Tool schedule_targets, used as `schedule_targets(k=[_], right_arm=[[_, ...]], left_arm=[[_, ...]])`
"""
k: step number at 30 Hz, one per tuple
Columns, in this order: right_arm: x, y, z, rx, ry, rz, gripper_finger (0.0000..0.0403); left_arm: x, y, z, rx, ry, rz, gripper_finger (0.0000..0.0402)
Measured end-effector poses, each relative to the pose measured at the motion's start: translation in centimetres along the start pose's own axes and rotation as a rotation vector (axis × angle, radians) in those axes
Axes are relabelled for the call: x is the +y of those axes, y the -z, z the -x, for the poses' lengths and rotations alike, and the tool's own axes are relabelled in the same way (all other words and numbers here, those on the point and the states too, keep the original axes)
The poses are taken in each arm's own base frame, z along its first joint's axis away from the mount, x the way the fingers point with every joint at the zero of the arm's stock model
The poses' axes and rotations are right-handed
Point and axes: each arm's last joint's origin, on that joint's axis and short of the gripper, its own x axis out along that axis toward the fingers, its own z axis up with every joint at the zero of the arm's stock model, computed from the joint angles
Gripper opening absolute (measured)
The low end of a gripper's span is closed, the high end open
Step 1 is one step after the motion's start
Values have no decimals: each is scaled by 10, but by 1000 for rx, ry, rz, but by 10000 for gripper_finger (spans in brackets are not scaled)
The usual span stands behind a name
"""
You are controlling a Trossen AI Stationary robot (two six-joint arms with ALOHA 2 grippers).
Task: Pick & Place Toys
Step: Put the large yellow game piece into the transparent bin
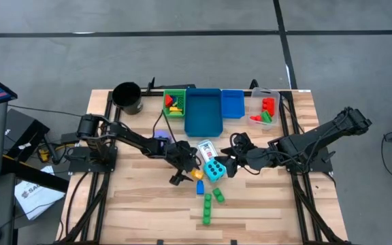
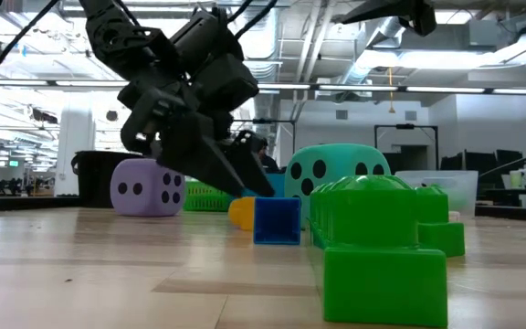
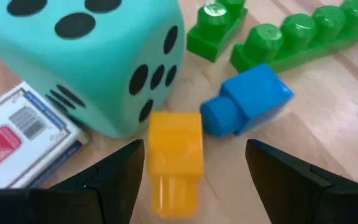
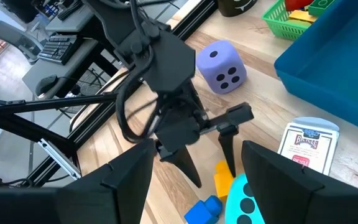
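The yellow brick (image 3: pixel 174 149) lies on the table (image 1: pixel 264 204), just beside the cyan die (image 3: pixel 95 59) and touching or nearly touching the blue brick (image 3: pixel 247 99). The left tool (image 3: pixel 191 171) stands over the yellow brick with its fingers (image 3: pixel 114 177) open, one on each side of the brick and clear of it; nothing is gripped. In the low view the left tool (image 2: pixel 236 178) points down to the table just beside the yellow brick (image 2: pixel 241 212) and the blue brick (image 2: pixel 277 220).

A card pack (image 3: pixel 20 140) lies against the cyan die on the side away from the blue brick. Two green bricks (image 3: pixel 291 37) lie beyond the blue brick. The purple die (image 4: pixel 221 65) rests near the left arm, apart from the group.

The right tool (image 1: pixel 231 165) hovers just beside the cyan die (image 1: pixel 214 170), on the side opposite the left tool (image 1: pixel 182 173). Its fingers (image 4: pixel 126 177) are open and hold nothing.

At the far table edge stand a black cup (image 1: pixel 127 97), a green bin (image 1: pixel 174 103) with bricks inside, two blue bins (image 1: pixel 203 112) and a clear bin (image 1: pixel 265 107) with red and green bricks inside.
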Motion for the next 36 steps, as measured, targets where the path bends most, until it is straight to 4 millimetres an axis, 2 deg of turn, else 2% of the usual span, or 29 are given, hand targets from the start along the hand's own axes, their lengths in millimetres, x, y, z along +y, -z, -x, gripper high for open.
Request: schedule_targets(k=[7, 18, 22, 30, 36], right_arm=[[0, 0, 0, 0, -1, -8, 240], [0, 0, 0, 0, -1, -8, 240], [0, 0, 0, 0, 0, -8, 240], [0, 0, 0, 2, 2, -6, 240], [0, 0, 0, 2, 3, 2, 240]], left_arm=[[1, 14, -16, 35, -6, 71, 273], [1, 16, -18, 33, -7, 90, 268], [1, 15, -18, 25, -9, 118, 238], [2, 12, -18, -11, -17, 124, 131], [2, 12, -18, -15, -15, 188, 129]])
